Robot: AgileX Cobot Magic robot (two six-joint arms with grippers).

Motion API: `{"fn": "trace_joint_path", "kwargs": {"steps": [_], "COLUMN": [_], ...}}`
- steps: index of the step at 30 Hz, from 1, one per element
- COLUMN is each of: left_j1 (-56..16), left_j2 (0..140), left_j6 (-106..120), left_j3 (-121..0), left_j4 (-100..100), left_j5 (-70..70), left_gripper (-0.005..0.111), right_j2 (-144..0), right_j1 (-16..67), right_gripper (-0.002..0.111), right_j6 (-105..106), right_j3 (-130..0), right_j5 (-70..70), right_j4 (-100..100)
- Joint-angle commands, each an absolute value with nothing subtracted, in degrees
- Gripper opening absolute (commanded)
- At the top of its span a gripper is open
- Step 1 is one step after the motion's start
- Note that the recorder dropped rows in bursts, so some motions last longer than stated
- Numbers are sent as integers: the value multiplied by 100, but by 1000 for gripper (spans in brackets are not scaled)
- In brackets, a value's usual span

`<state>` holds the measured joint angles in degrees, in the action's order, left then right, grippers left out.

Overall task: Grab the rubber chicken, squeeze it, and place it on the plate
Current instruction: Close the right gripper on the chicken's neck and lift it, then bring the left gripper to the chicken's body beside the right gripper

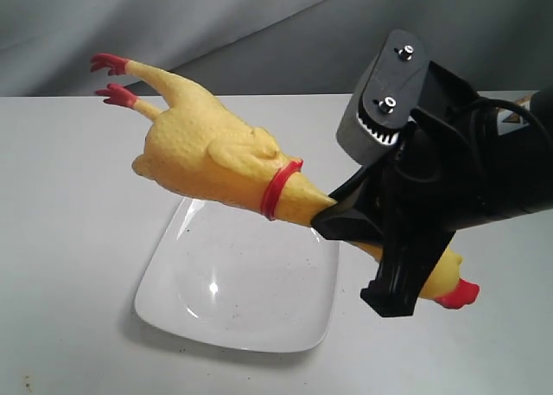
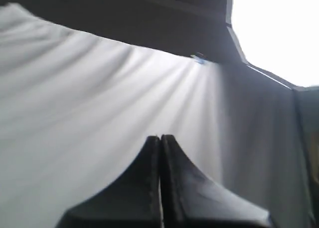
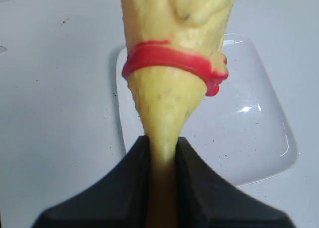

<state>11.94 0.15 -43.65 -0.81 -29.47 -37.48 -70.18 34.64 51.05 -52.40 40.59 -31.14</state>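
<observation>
Over on the left, the left gripper (image 2: 160, 140) is pressed shut on nothing, staring at grey cloth, out of the play. Now the chicken (image 1: 212, 149): it's up in the air, red feet out to the left, body hanging above the plate (image 1: 233, 304) and not touching it. Plate's bare. On the right, the right gripper (image 3: 163, 150) has the neck pinched thin between its jaws, between the red ring and the head, which pokes out beyond. So the pickup looks done. The neck is squashed, though whether that counts as the squeeze I can't say. What's left: lower it and let go on the plate.
</observation>
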Motion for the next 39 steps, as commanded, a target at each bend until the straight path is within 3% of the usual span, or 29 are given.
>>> {"fn": "trace_joint_path", "kwargs": {"steps": [1,5,10,12,19,26,30,35,39], "left_j1": [1208,1208,1039,846,-51,-467,-742,-1848,-2969], "left_j2": [543,1707,3460,4062,5802,6714,6811,6511,5697], "left_j6": [-6811,-8485,-9223,-9511,-9570,-8118,-7041,-5568,-4288], "left_j3": [-865,-1826,-3448,-3921,-4995,-5234,-5234,-5067,-4348], "left_j4": [-6547,-8300,-9931,-9995,-9995,-9995,-9995,-9995,-9995], "left_j5": [-3678,-4412,-6093,-6508,-6996,-6605,-5572,-3818,-321], "left_gripper": [1,18,69,78,75,75,75,75,75], "right_j2": [-6958,-6958,-6958,-6958,-6958,-6958,-6958,-6958,-6958], "right_j1": [3481,3481,3481,3481,3481,3481,3481,3481,3481], "right_gripper": [0,0,0,0,0,0,0,0,0], "right_j6": [5156,5156,5156,5156,5189,5242,5242,5255,5255], "right_j3": [-5243,-5243,-5243,-5243,-5243,-5243,-5243,-5243,-5243], "right_j5": [3994,4032,4075,4087,4614,4879,4814,4783,4767], "right_j4": [-3214,-3213,-3213,-3213,-3241,-3256,-3256,-3256,-3256]}}
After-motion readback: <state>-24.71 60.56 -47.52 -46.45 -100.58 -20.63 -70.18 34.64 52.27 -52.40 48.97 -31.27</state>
